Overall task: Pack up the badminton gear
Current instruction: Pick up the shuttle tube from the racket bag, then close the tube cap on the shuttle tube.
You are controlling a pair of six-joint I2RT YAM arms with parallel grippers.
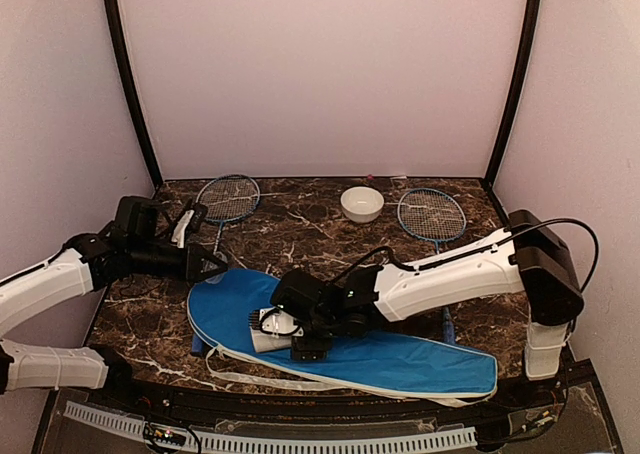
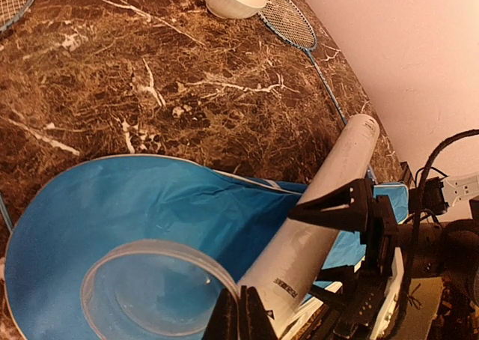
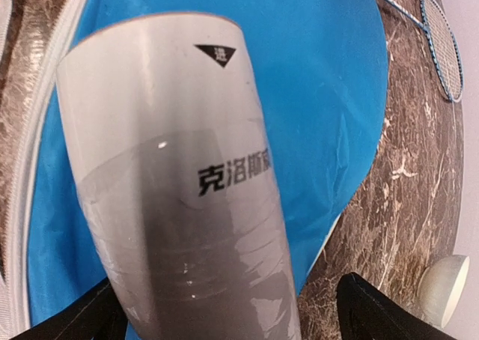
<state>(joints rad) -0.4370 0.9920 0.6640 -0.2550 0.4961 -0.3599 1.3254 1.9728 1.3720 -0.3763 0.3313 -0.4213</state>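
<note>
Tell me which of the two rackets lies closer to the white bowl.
The right-hand racket, its head just beside the bowl. The other racket lies well off on the left side, with a wide gap between.

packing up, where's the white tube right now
Top view, front centre: the tube lies over the blue cover, inside the open right gripper.

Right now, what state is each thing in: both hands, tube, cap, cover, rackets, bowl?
Left hand: shut, pinching the clear cap by its rim.
Right hand: open, fingers straddling the white tube.
Racket cover: flat on the table, under the tube.
Left racket: flat, outside the cover.
Right racket: flat, outside the cover.
Bowl: upright.
</note>
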